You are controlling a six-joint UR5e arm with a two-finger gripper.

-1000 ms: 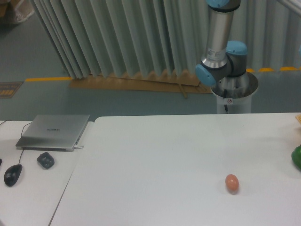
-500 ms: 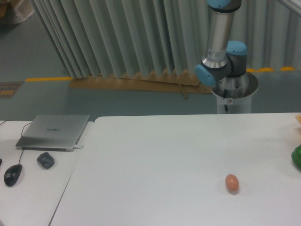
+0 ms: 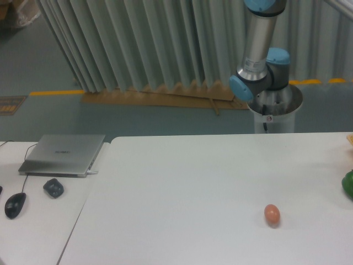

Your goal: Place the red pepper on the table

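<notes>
White bench (image 3: pixel 182 187) holds an orange-brown egg (image 3: pixel 271 214) and a green vegetable (image 3: pixel 348 184) at its right edge, unchanged from before. Arm (image 3: pixel 259 49) barely shifted; fingers out of view.

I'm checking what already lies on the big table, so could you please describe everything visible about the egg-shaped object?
The egg is small, orange-brown and smooth with a faint sheen, looking intact. It lies on the white table, right of centre toward the near edge, casting a soft shadow beneath. Nothing else touches it; the green vegetable at the right border sits well apart.
</notes>
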